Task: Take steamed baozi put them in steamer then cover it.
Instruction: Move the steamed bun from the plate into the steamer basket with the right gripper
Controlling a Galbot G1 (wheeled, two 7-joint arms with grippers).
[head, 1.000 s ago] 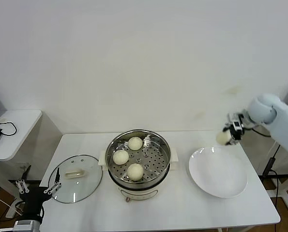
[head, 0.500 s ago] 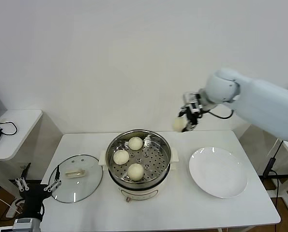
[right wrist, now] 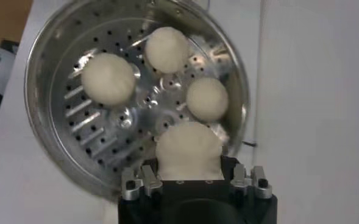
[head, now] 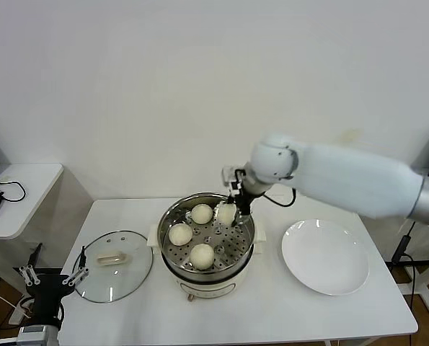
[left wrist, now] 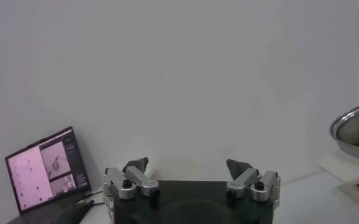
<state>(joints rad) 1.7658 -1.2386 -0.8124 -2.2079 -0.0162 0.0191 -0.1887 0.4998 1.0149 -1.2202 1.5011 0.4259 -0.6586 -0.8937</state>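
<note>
Right pincer [head: 228, 213] clamps a baozi [right wrist: 187, 151] above the steamer [head: 172, 218] rim | right wrist view shows three buns [right wrist: 108, 75] on the tray | left pincer [left wrist: 191, 176] gapes wide, low left | cover [head: 113, 274] on surface [head: 272, 303]

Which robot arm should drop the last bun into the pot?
The right. Its hand already grips the fourth bun just above the pot, beside three buns inside. The left hand hangs open, low off the table's edge.
</note>
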